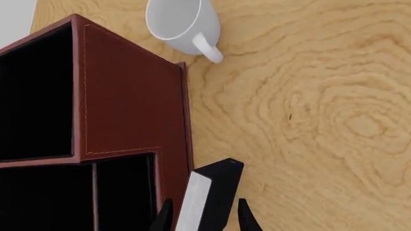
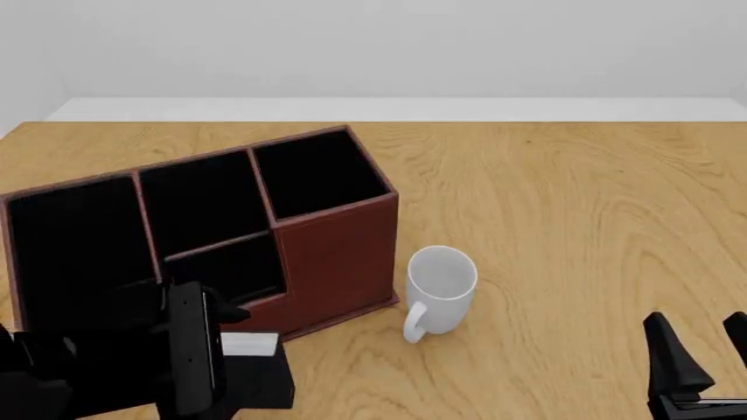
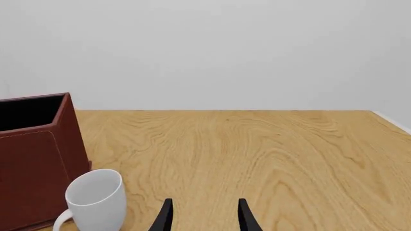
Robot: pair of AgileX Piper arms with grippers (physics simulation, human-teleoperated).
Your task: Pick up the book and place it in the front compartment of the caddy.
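In the left wrist view, the left hand [image 1: 204, 216] is open around the book [image 1: 209, 195] beside the caddy [image 1: 128, 101].

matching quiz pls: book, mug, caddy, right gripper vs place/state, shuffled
Things:
1. book
2. mug
3. caddy
4. right gripper

Place or state:
A. white, standing on the table just right of the red-brown box
B. open, holding nothing, low at the near right of the table
C. between the left gripper's fingers, white page edge showing
D. red-brown outside, black inside, on the left half of the table

Pairs: 1-C, 2-A, 3-D, 4-B
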